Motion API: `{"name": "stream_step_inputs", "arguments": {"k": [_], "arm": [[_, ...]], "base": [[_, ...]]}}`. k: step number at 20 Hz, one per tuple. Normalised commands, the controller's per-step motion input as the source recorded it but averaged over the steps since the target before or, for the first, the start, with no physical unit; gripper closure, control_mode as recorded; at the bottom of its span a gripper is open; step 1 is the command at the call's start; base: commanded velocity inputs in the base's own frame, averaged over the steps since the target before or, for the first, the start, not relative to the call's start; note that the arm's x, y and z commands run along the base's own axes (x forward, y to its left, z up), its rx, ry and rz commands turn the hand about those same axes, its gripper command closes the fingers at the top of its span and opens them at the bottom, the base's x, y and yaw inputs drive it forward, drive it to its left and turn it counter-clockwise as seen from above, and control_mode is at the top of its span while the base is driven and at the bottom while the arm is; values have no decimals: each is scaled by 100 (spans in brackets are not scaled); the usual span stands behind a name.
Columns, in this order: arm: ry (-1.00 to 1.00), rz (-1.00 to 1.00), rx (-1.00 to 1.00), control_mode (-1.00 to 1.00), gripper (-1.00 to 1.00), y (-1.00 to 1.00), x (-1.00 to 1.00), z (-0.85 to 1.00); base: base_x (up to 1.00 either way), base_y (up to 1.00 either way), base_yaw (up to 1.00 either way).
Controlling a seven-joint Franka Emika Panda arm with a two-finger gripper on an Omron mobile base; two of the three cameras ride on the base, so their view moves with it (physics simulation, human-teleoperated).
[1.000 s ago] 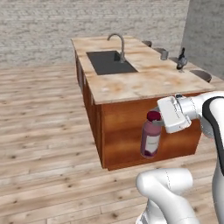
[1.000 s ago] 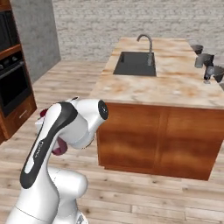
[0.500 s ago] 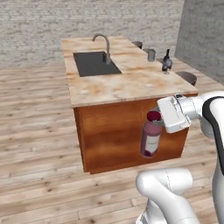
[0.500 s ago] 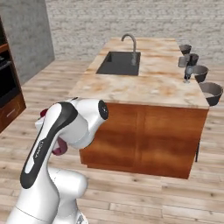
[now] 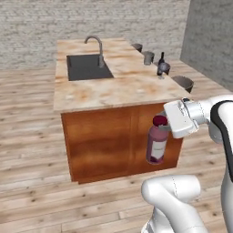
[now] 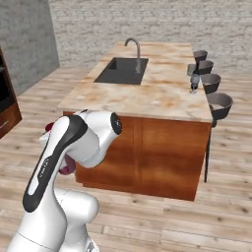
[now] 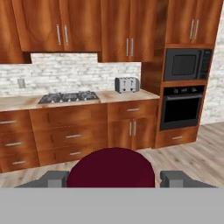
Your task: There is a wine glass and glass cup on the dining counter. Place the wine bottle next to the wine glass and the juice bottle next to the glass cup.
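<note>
The juice bottle hangs upright in the air at the near right corner of the island, in front of its wooden side and below the counter top. It is a pinkish bottle with a dark red cap and darker liquid low in it. The gripper holds it by the neck just under the cap, one finger on each side. In the hand view the red cap sits between the two grey fingertips, both pressed to its sides. In the right base view a bit of the bottle's red shows behind the arm's elbow.

On the far right of the counter stands the wine bottle, dark and upright, with the wine glass just beside it on the near side. The glass cup stands a little farther back, to the left of the two, near the counter's right edge. The sink with its curved tap lies in the far left part of the counter. Dark stools line the island's right side.

The hand view looks across the room at wooden cabinets, a hob, a toaster, and an oven with a microwave above it.
</note>
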Motion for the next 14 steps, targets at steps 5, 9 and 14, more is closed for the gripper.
{"name": "stream_step_inputs", "arguments": {"k": [5, 9, 14], "arm": [[0, 0, 0, 100, 100, 0, 0, 0], [0, 0, 0, 100, 100, 0, 0, 0], [0, 0, 0, 100, 100, 0, 0, 0]], "base": [[27, -62, 5], [27, -63, 5], [27, -62, 5]]}}
